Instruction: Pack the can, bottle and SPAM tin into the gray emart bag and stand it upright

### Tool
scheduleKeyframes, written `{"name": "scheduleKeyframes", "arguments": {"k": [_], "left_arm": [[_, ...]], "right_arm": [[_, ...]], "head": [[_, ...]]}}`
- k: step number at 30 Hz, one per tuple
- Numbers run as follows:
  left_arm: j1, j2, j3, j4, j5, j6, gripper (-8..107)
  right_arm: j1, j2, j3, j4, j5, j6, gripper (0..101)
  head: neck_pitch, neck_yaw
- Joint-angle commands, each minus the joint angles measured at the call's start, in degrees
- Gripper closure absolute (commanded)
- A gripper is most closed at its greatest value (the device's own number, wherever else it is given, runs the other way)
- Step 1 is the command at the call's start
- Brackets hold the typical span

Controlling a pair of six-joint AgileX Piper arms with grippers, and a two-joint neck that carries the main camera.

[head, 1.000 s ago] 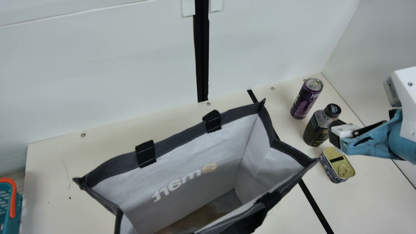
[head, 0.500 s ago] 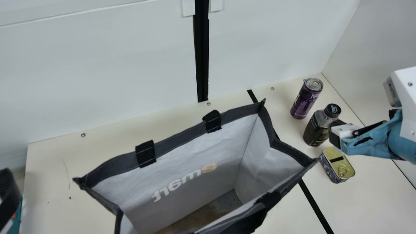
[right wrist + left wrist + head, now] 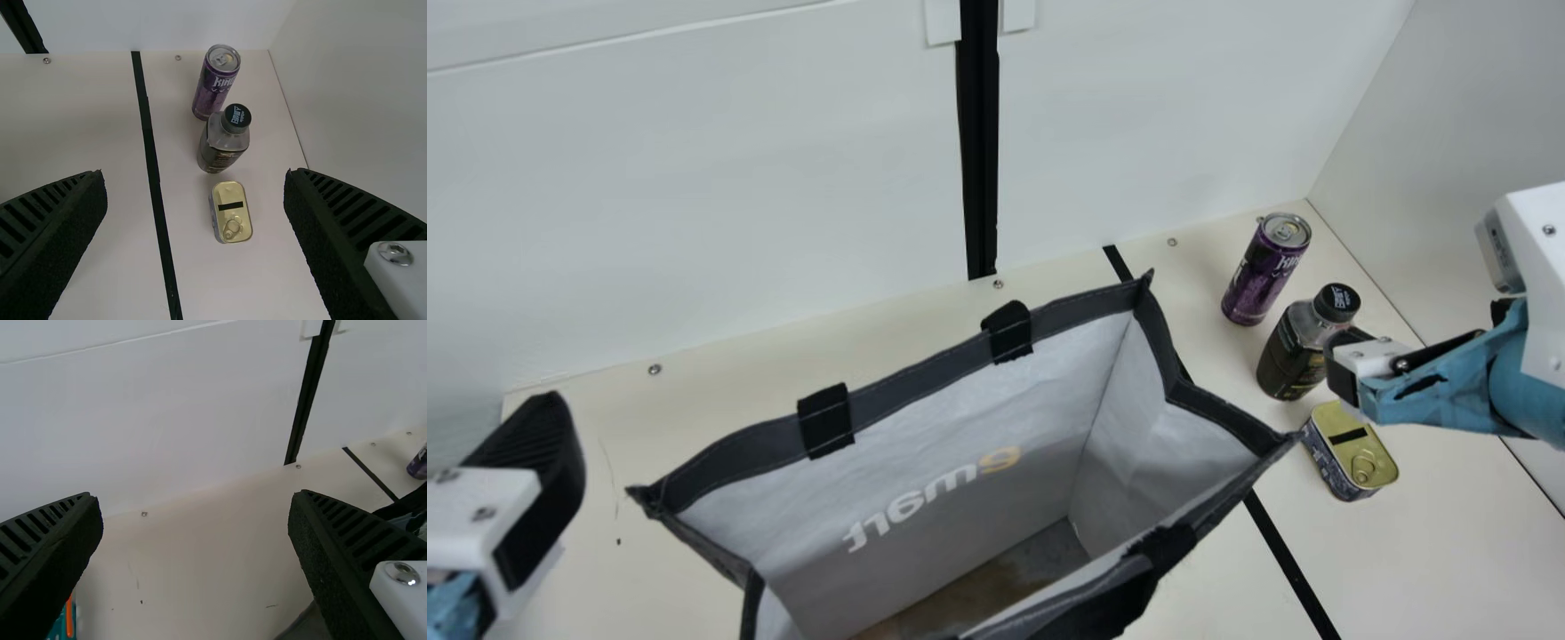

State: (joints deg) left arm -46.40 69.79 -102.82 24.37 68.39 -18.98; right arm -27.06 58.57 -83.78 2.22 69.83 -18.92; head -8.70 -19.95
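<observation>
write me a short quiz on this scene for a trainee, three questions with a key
1. True or false: the can, the bottle and the tin are all outside the bag.
2. Multiple choice: what stands between the can and the tin?
a) the bag
b) the bottle
c) nothing
3. Fill in one word, open or shut: the left gripper is ____.

Key: 1 true; 2 b; 3 open
</observation>
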Motion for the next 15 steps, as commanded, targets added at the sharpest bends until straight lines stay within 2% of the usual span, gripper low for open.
{"name": "scheduleKeyframes", "arguments": {"k": [1, 15], "left_arm": [[0.1, 1.0, -1.6, -1.2, -0.1, 1.3, 9], [1.2, 8.0, -11.9, -12.3, -0.4, 12.8, 9]], "right_arm": [[0.0, 0.0, 0.0, 0.0, 0.0, 0.0, 6], [0.0, 0.0, 0.0, 0.0, 0.0, 0.0, 6]], "head": [[-1.3, 0.0], [-1.3, 0.0]]}}
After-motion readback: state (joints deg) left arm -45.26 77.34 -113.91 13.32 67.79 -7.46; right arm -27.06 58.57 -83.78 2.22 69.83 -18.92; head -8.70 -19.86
